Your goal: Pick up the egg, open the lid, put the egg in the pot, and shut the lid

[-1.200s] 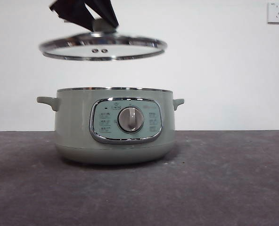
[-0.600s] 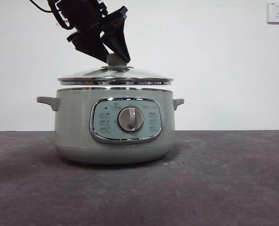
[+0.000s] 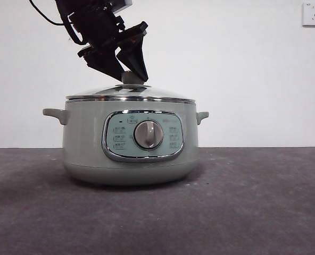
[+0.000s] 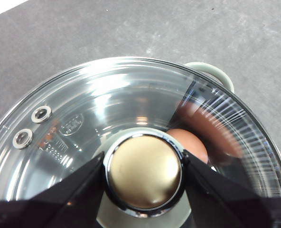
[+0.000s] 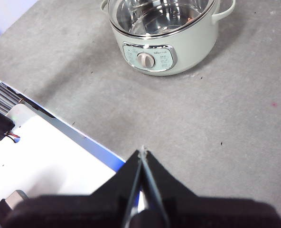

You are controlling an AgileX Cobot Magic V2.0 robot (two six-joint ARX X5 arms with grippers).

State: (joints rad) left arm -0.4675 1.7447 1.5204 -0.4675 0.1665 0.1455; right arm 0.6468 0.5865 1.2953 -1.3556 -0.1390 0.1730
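Now lid (image 3: 130,93) on pot (image 3: 83,143), left gripper (image 4: 144,172) clamping knob (stamped mark unreadable)

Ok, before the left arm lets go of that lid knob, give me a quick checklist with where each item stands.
1. The lid sits level on the pot rim: ok.
2. The egg is inside the pot, seen through the glass: ok.
3. The left gripper is clamped on the knob: ok.
4. The right gripper waits shut, away from the pot: ok.
5. Lid sealed all round the far rim: cannot tell.
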